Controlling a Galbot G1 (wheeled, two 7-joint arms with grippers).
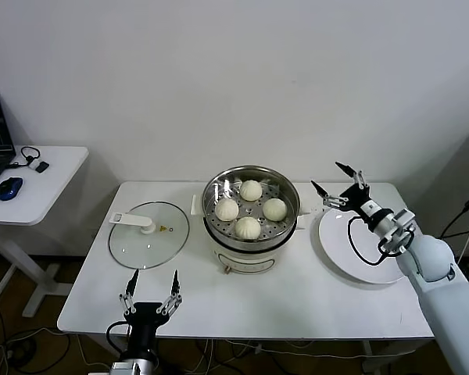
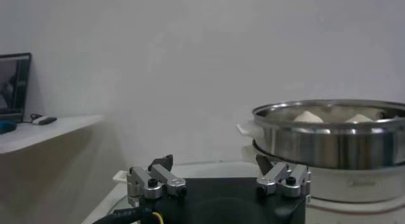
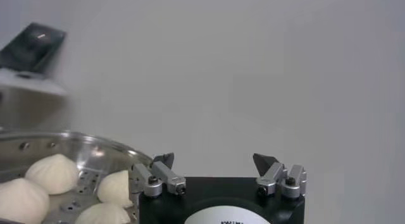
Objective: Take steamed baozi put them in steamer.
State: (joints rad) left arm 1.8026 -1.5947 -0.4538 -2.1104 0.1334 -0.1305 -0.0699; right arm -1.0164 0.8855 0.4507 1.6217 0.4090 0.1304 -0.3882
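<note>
Several cream-white steamed baozi (image 1: 251, 190) lie inside the shiny steel steamer (image 1: 219, 183) at the table's middle; the right wrist view shows some of them (image 3: 55, 173) on the perforated floor. My right gripper (image 1: 333, 179) hovers just right of the steamer, above the white plate's far edge, open with nothing between its fingers. My left gripper (image 1: 152, 283) is parked at the table's front edge, below the glass lid, open and empty. From the left wrist view the steamer's wall (image 2: 329, 140) rises ahead on its white cooker base.
A flat glass lid (image 1: 149, 234) with a white handle lies left of the steamer. A round white plate (image 1: 344, 246) with nothing on it lies to the right under my right arm. A side table (image 1: 31, 187) with a laptop and mouse stands at far left.
</note>
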